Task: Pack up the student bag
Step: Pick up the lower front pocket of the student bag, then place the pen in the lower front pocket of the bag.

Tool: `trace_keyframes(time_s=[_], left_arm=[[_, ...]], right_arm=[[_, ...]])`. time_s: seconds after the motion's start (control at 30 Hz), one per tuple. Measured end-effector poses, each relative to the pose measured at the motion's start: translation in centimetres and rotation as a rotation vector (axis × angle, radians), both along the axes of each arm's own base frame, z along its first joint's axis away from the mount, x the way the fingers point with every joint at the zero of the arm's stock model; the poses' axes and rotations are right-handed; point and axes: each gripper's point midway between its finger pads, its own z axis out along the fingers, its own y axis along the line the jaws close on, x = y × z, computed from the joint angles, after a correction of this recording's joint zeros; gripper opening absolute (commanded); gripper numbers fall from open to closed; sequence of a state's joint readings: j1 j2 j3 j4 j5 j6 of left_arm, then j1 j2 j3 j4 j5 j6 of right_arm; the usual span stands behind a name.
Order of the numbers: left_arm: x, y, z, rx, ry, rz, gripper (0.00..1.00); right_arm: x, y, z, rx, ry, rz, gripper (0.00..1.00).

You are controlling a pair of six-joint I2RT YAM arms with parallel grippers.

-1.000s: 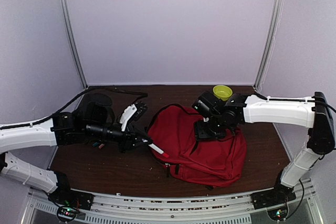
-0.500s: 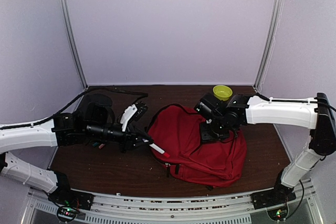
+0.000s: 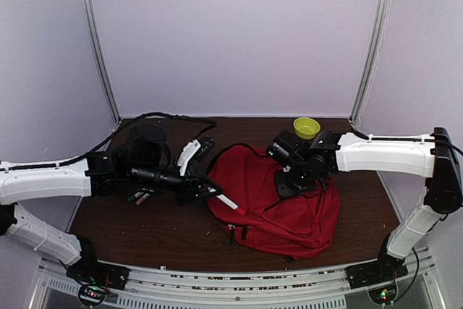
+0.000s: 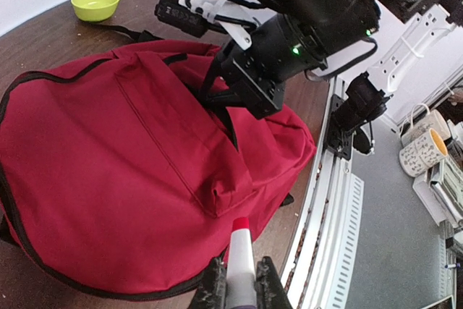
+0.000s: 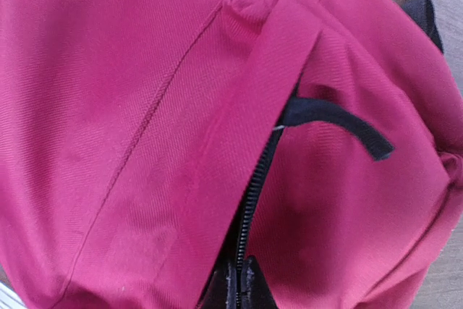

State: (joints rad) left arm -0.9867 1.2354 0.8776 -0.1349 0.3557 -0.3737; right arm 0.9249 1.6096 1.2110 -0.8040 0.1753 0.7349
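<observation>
The student bag [image 3: 289, 211] lies flat in the middle right of the table, red with black zippers. My left gripper [image 3: 210, 192] is shut on a white stick with a red cap [image 3: 227, 202], its tip over the bag's left edge. In the left wrist view the stick [image 4: 240, 255] juts out between the fingers of that gripper [image 4: 241, 287] toward the bag [image 4: 108, 179]. My right gripper [image 3: 289, 183] sits on the bag's upper middle. In the right wrist view it [image 5: 239, 284] is pinched shut on the black zipper [image 5: 253, 193] beside a pocket flap of the bag [image 5: 108, 106].
A yellow bowl [image 3: 306, 127] stands at the back behind the right arm. Small items [image 3: 140, 197] lie under the left arm. A black pull strap [image 5: 340, 124] curls off the zipper.
My left arm has carried the stick to the right, up to the bag's edge. My right gripper has closed on the zipper and shifted slightly right.
</observation>
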Motion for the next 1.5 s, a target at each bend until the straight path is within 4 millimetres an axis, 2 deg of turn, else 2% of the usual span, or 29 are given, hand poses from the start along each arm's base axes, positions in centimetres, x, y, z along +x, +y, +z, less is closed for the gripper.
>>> trace_keyframes(time_s=[0.2,0.33,0.63,0.83,1.0,1.17,1.37,1.4,1.5], left_arm=[[1.4,-3.1,0.7,-0.037,0.035,0.008,0.0],[2.0,-5.2,1.2,-0.05,0.05,0.01,0.0],[4.5,-8.9,1.2,-0.052,0.055,0.069,0.0],[5.5,-10.6,-0.3,-0.015,0.05,0.098,0.0],[5.4,-12.3,-2.6,0.022,0.077,0.077,0.0],[3.6,-14.1,-5.2,0.038,0.141,0.037,0.0],[2.6,-15.6,-5.7,-0.013,0.231,0.028,0.0],[2.5,-15.9,-5.8,-0.025,0.254,0.027,0.01],[2.1,-16.5,-6.2,-0.062,0.317,0.017,0.14]], right_arm=[[-0.3,-0.6,3.3,0.06,-0.054,0.0,0.0],[-0.4,-0.7,4.5,0.089,-0.076,-0.001,0.0],[-0.8,-1.2,3.8,0.085,-0.071,0.001,0.0],[-0.7,-1.0,4.0,0.095,-0.081,0.006,0.0],[-0.6,-1.0,4.1,0.094,-0.085,0.014,0.0],[-0.6,-1.0,4.2,0.095,-0.089,0.017,0.0],[-0.6,-0.9,5.2,0.124,-0.11,0.018,0.0],[-0.6,-0.9,5.3,0.129,-0.114,0.018,0.0],[-0.7,-1.0,5.6,0.137,-0.12,0.018,0.0]])
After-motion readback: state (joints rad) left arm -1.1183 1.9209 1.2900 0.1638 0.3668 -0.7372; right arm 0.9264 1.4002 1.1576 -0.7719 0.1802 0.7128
